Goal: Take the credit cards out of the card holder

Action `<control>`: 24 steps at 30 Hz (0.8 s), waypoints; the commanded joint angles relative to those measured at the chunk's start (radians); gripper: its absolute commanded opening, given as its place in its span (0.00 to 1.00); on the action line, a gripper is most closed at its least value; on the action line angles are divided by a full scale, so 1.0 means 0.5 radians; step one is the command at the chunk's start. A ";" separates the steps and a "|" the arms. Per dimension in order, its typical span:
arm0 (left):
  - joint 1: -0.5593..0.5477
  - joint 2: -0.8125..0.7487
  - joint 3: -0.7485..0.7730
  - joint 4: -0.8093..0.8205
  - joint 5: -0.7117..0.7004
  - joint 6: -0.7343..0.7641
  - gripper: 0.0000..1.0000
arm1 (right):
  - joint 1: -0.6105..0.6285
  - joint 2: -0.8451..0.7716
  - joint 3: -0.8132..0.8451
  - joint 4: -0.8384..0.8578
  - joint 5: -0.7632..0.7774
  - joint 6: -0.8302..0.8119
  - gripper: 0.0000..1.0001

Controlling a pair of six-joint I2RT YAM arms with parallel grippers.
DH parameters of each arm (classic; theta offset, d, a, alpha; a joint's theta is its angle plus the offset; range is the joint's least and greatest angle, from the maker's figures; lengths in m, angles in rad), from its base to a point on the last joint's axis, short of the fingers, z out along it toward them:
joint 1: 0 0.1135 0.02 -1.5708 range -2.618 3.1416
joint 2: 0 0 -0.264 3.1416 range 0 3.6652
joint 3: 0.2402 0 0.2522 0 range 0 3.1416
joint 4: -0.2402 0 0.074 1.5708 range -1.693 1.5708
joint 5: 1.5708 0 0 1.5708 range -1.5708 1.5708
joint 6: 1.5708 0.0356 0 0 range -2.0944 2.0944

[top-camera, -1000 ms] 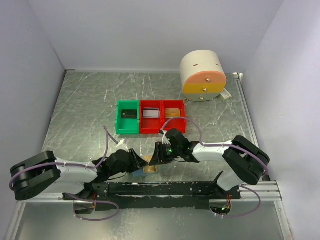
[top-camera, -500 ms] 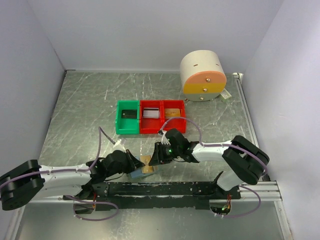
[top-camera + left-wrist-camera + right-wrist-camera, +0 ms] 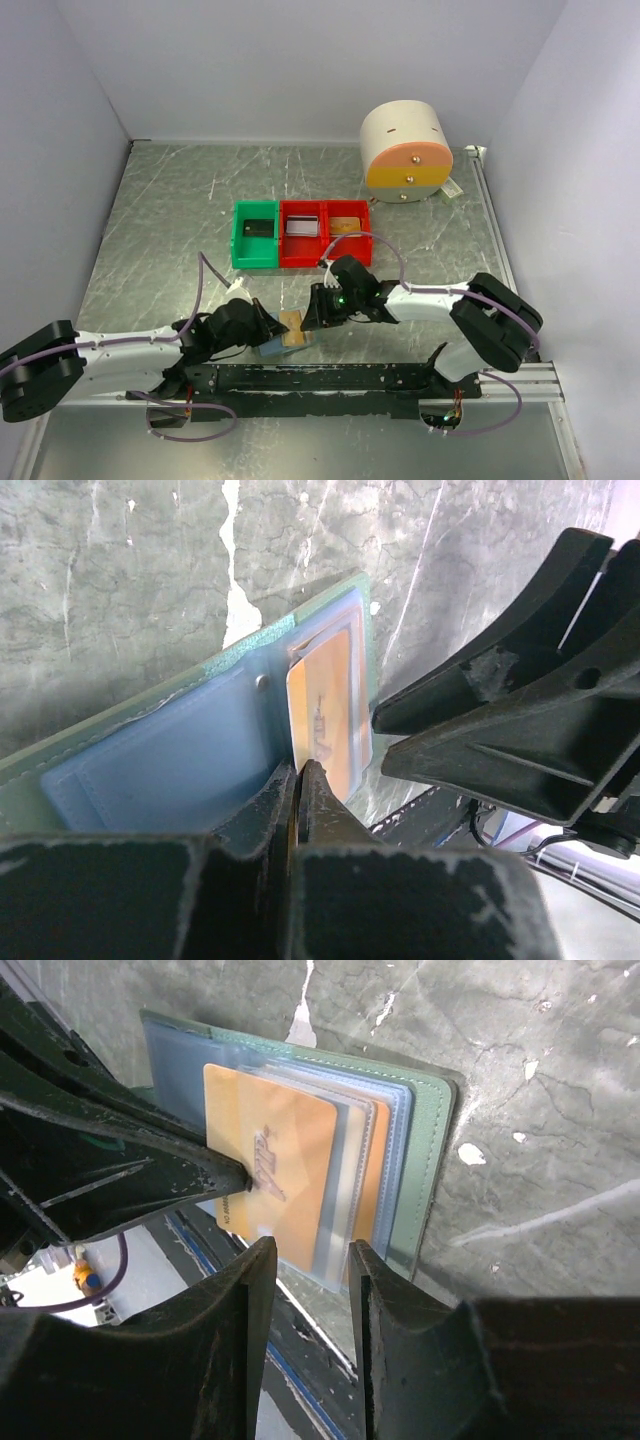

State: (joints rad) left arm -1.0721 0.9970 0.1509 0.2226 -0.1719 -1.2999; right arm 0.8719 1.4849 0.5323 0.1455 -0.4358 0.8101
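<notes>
Your left gripper (image 3: 300,772) just closed, now pinches orange credit card (image 3: 330,710) at its left edge in card holder (image 3: 170,770); right gripper (image 3: 310,1252) half-spread, so pull next.

The card holder (image 3: 271,349) lies on the table (image 3: 170,220) near the front edge, with a credit card (image 3: 291,328) in its far right part. The left gripper (image 3: 266,328) is just left of the holder and the right gripper (image 3: 313,314) just right. A row of three bins (image 3: 300,234) sits behind it, and a round drawer unit (image 3: 405,152) stands well behind, to the right
</notes>
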 commanded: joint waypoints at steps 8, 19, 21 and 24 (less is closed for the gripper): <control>0.006 0.004 0.049 -0.131 -0.037 0.062 0.07 | 0.023 -0.024 0.091 0.048 -0.112 -0.023 0.36; 0.006 -0.107 0.035 -0.196 -0.042 0.056 0.15 | 0.026 0.150 0.104 -0.140 0.088 -0.086 0.37; 0.006 -0.137 0.018 -0.175 -0.035 0.062 0.18 | 0.028 0.153 0.071 -0.117 0.087 -0.062 0.37; 0.006 -0.177 -0.010 -0.142 -0.025 0.068 0.17 | 0.027 0.167 0.027 -0.066 0.074 -0.025 0.37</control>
State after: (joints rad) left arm -1.0714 0.9398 0.1558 0.1562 -0.1757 -1.2896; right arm 0.8848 1.5478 0.5873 0.1474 -0.4618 0.7959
